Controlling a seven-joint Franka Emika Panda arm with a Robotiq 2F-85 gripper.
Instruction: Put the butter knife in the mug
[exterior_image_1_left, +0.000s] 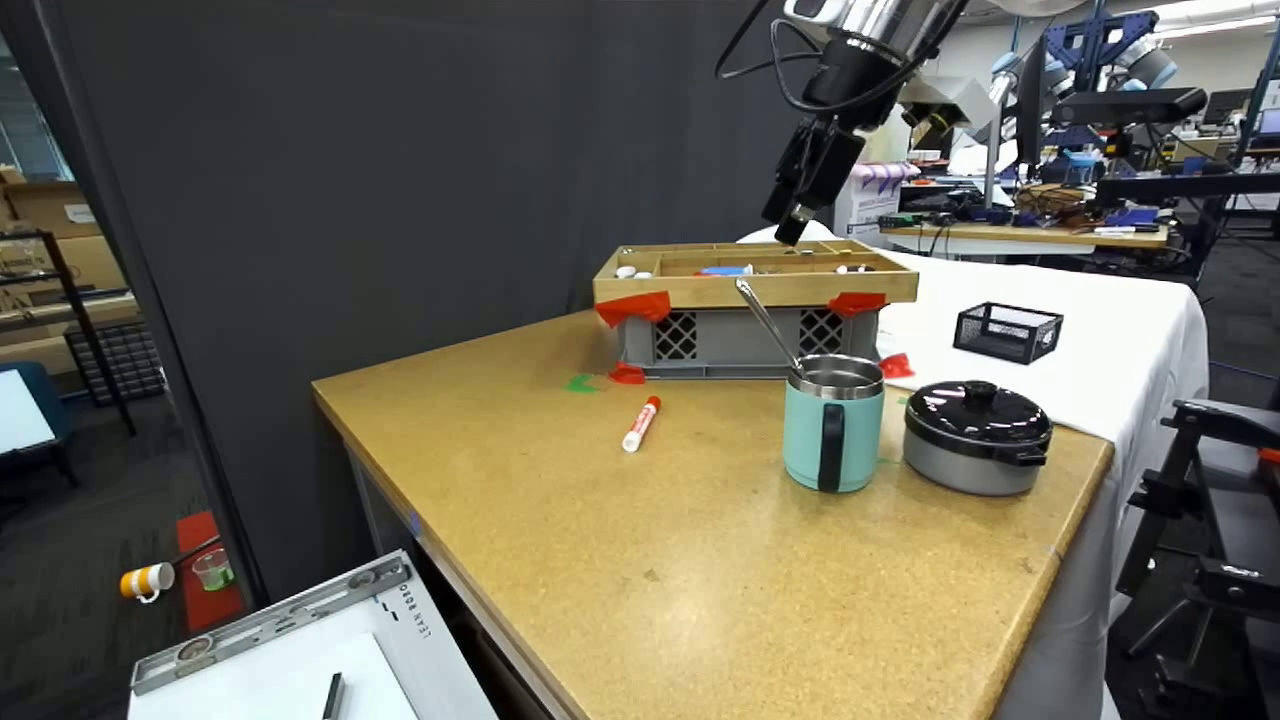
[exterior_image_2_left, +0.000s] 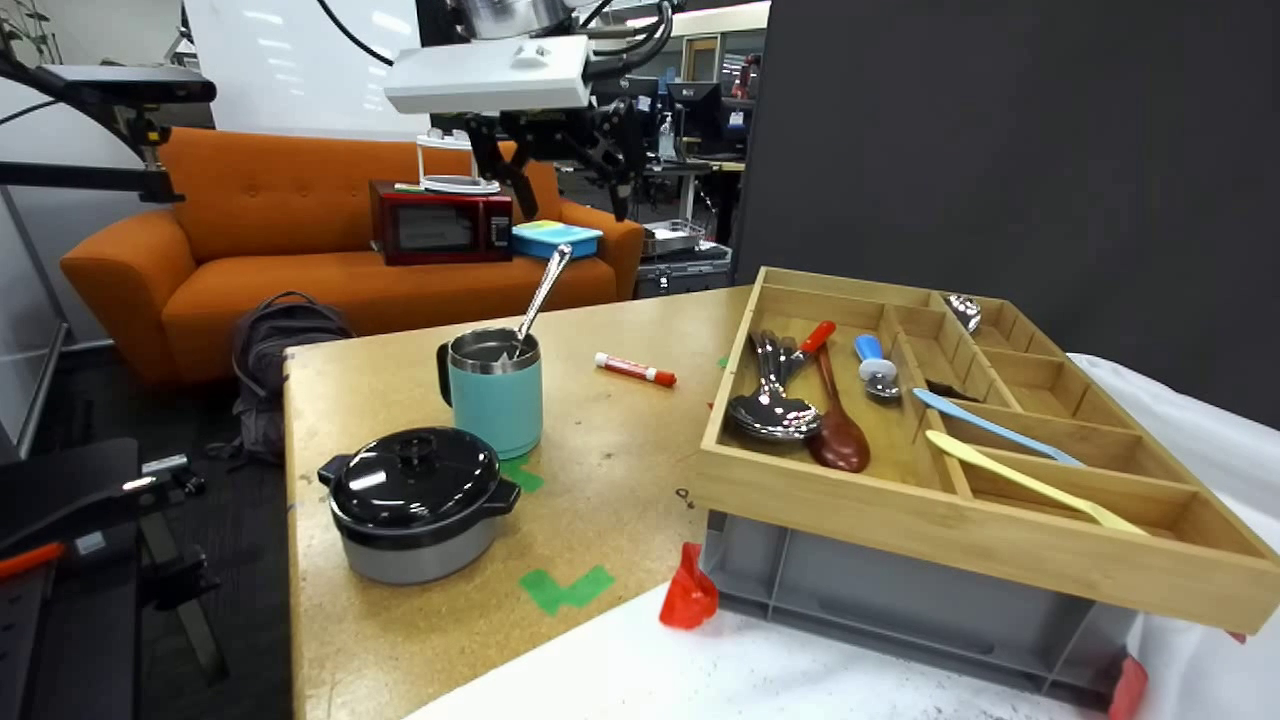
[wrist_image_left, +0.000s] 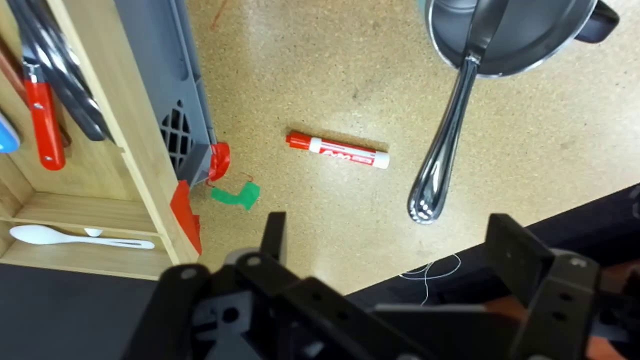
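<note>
The gripper (wrist_image_left: 386, 230) hangs high and released, its fingers spread wide apart. In the wrist view, a red-and-white marker (wrist_image_left: 345, 151) lies on the counter (wrist_image_left: 320, 220). The butter knife (wrist_image_left: 445, 145) stands tilted in the mug (exterior_image_2_left: 497, 408), blade inside, handle slanting out over the rim. Just beside sits a lidded pot (exterior_image_2_left: 418, 505); a wooden tray (exterior_image_2_left: 960, 532) of utensils (exterior_image_2_left: 775, 415) rests on a grey crate (exterior_image_2_left: 900, 600).

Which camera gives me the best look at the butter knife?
The wrist view: it looks down on the butter knife, showing the whole handle and part of the blade inside the mug. Both exterior views show mainly the handle slanting up out of the mug, whose wall hides most of the blade.
</note>
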